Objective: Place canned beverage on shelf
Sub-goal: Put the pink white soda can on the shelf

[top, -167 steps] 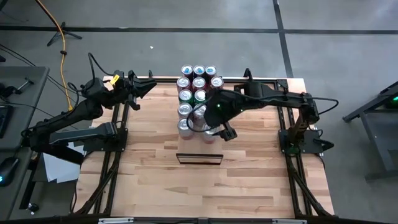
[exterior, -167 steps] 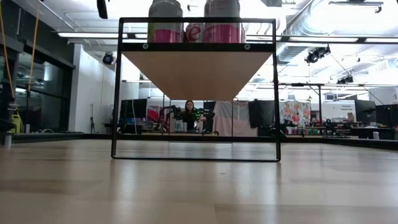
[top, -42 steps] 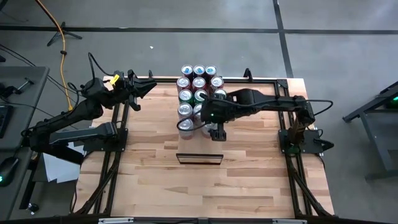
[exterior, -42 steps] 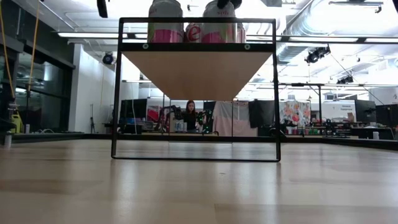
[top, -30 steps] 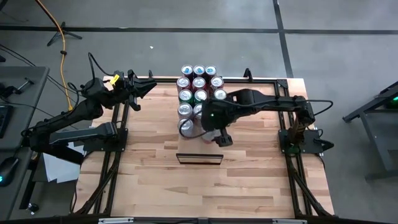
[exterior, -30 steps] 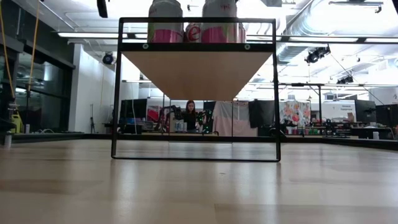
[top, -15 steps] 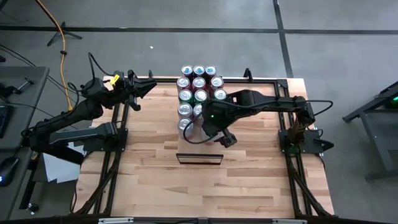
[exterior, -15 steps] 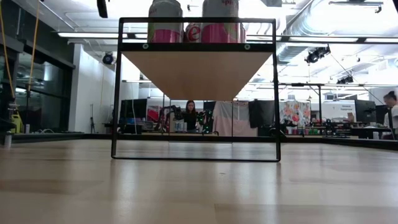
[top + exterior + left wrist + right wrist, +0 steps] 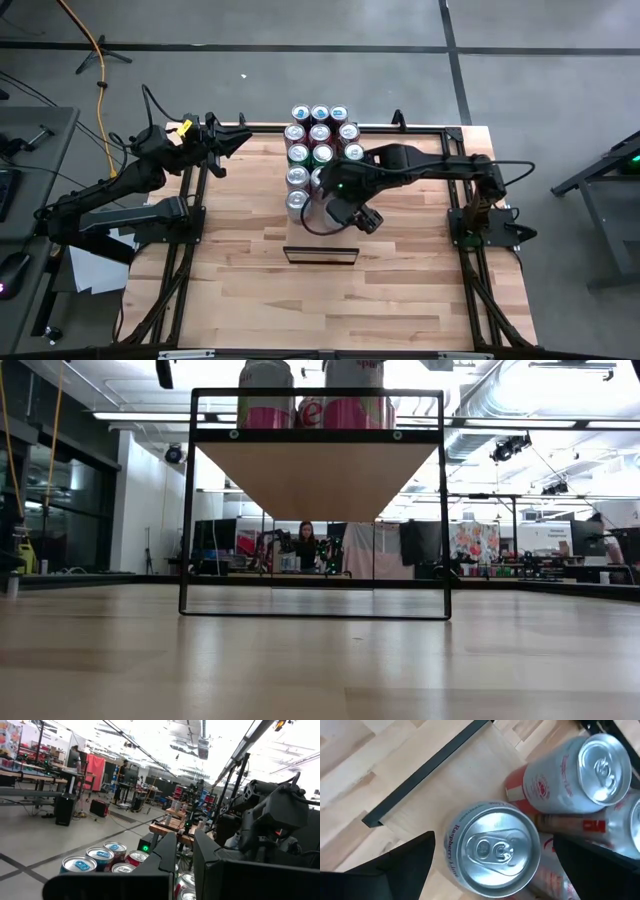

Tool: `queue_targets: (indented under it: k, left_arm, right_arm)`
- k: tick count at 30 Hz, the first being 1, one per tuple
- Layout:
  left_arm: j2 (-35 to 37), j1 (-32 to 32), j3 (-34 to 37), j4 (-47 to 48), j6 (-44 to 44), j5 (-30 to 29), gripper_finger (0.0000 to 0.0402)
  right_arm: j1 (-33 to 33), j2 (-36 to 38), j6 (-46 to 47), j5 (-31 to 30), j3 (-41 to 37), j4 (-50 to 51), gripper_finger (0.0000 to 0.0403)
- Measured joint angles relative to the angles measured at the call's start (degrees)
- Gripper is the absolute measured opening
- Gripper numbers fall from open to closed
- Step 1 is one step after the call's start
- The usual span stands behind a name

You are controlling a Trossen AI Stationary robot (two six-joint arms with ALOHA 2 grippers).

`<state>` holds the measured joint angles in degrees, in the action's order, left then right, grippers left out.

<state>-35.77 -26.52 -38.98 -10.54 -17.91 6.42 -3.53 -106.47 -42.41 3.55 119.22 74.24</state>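
We look down on the plank-patterned wooden tabletop [image 9: 250, 290]. Over its middle runs the shelf [image 9: 318, 478], a long narrow panel of pale smooth wood with a thin dark frame at its near end; from above it is almost wholly covered by rows of silver-topped beverage cans [image 9: 319, 131] and by the right arm, so only the dark frame shows plainly.

The right gripper [image 9: 352, 216] hangs over the near end of the shelf, its fingers [image 9: 407, 857] spread wide on either side of a silver-topped can lettered "Raspberry Lime" [image 9: 492, 849]. We cannot tell whether the fingers touch that can or stand clear of it. The can stands upright at the shelf's near right corner; in the low view its top is cut off.

The left gripper [image 9: 228, 144] waits at the far left of the table, fingers closed on nothing.
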Motion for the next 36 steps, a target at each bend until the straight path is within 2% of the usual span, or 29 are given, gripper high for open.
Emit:
queue_targets:
  k: [15, 18, 24, 26, 29, 36]
  left_arm:
    - [0.0, 0.0, 0.0, 0.2, 0.0, -2.0, 0.0000]
    - [0.0, 0.0, 0.0, 0.2, 0.0, -2.1, 0.0000]
    - [0.0, 0.0, 0.0, 0.2, 0.0, -2.1, 0.0000]
    - [0.0, 0.0, 0.0, 0.2, 0.0, -2.1, 0.0000]
    - [0.0, 0.0, 0.0, 0.2, 0.0, -2.1, 0.0000]
    - [0.0, 0.0, 0.0, 0.1, 0.0, -2.1, 0.0000]
  right_arm:
    - [-0.1, -0.8, -4.6, 0.0, 0.0, 1.0, 0.0386]
    - [-0.2, -0.8, -4.6, 0.0, 0.0, 1.1, 0.0363]
    - [-0.4, -0.7, -5.4, 0.1, 0.0, 1.1, 0.0289]
    - [-0.4, -0.7, -3.1, -0.5, 0.0, 1.1, 0.0271]
    - [-0.5, -0.7, 3.4, -3.5, 0.0, 1.2, 0.0271]
    - [-3.3, -0.7, 29.4, -14.8, 0.0, 2.1, 0.0271]
